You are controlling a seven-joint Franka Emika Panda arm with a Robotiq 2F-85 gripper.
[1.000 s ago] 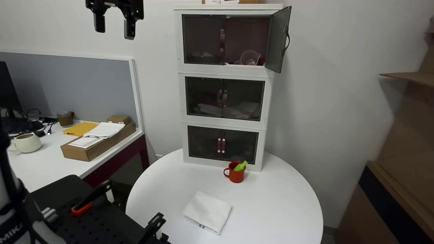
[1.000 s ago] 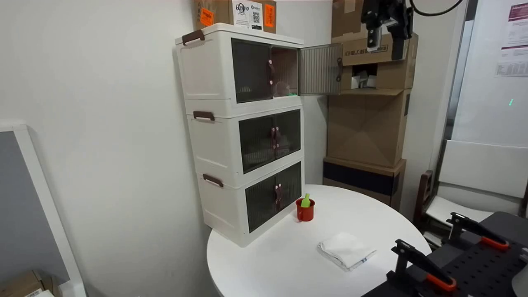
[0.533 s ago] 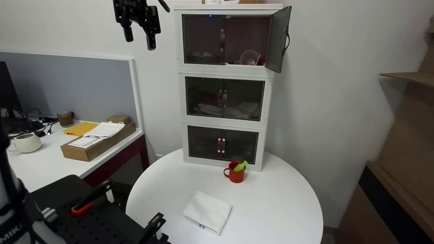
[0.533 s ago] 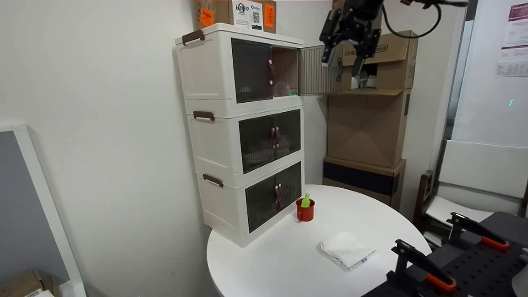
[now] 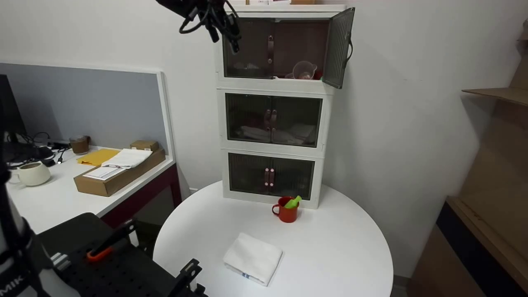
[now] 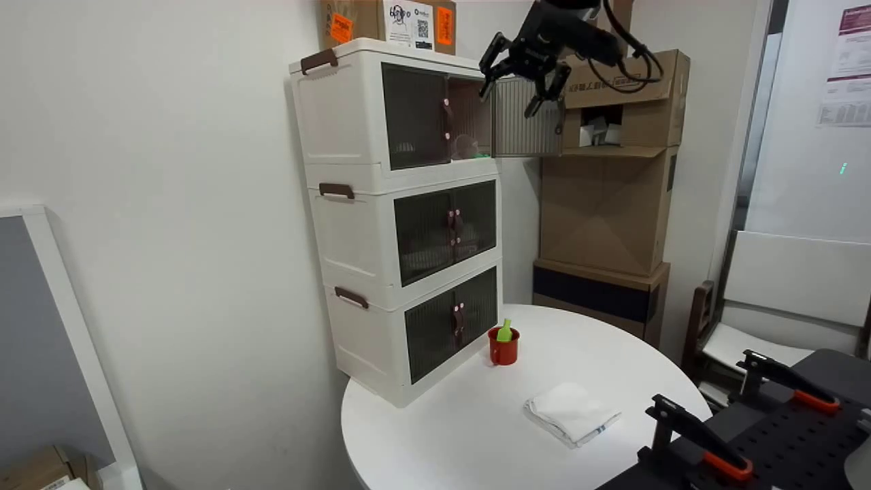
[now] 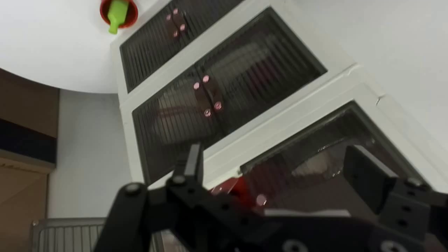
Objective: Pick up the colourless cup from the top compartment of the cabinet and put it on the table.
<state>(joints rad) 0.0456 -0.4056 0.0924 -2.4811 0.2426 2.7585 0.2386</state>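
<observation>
White plastic is framing the tall three-tier cabinet (image 5: 274, 151), its ribbed doors (image 5: 247, 173) showing smoky and see-through, and it is standing at the wall-side edge of the smooth, round, white desk (image 5: 330, 247). Thin and round-rimmed, the colourless cup (image 5: 304, 70) is resting low in the opened half of the top compartment (image 5: 301, 41); I cannot tell whether it is standing upright or tilting. Black, blocky fingers (image 7: 365, 178) are hanging in front of that compartment, released and spread wide, well apart from the cup.

A closed door panel (image 5: 249, 53) is covering the compartment's other half, while the open door (image 5: 339, 51) is jutting out near the cup. A glossy red mug (image 5: 287, 212) is standing close in front of the cabinet with a lime-green utensil (image 5: 293, 201) leaning inside it. Folded, soft-looking and blue-striped, a white cloth (image 5: 253, 259) is lying nearer the desk edge by the perforated black plate (image 6: 782, 435).

In an exterior view, an orange-labelled carton (image 6: 373, 27) is sitting on the cabinet and taller cartons (image 6: 599, 211) are standing behind the open door; in an exterior view, papers (image 5: 126, 158) are lying on a long cardboard box (image 5: 132, 175). Pinkish studs (image 7: 205, 78) are gleaming on the door handles (image 7: 202, 98) in the wrist view, where the cup is proving too hidden to make out.
</observation>
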